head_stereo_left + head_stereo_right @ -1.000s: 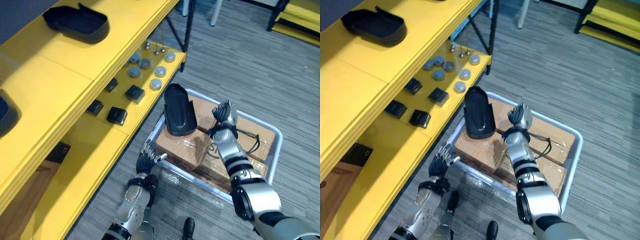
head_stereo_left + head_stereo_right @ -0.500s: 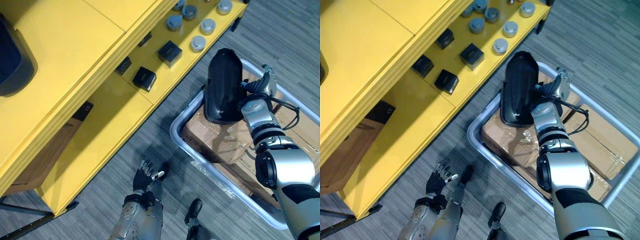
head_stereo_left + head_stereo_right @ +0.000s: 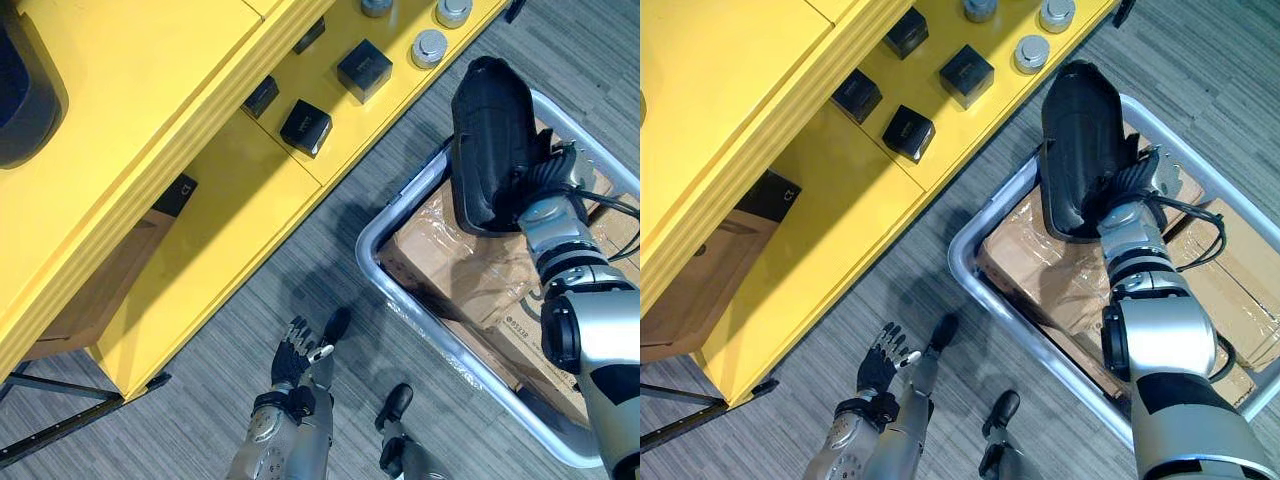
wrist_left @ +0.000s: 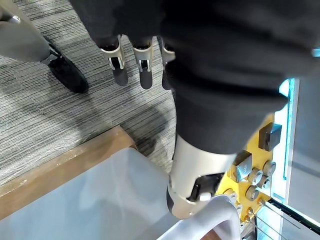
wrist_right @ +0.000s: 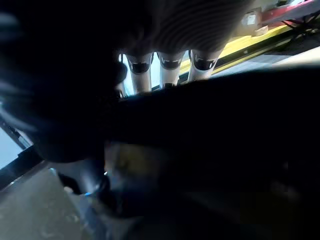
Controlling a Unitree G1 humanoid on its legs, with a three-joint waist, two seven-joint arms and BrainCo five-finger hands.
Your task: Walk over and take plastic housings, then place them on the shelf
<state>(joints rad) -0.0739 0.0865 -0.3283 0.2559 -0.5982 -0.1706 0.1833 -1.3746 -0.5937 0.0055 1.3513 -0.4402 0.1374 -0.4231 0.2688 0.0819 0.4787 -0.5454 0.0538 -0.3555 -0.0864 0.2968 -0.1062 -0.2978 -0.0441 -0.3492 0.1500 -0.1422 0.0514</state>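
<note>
Reaching down to the black plastic housing on the boxes at two o'clock, my right hand apparently grips it; left hand open, shelf next.

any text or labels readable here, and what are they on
None reads for sure.
White mark on the dark tag under the yellow shelf: too small to read.
Print on the cardboard box: blurred.
Black housing: no print seen.

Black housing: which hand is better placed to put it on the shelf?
Right. The right hand holds the black housing above the crate, beside the yellow shelf. The left hand hangs open near the floor, empty.
</note>
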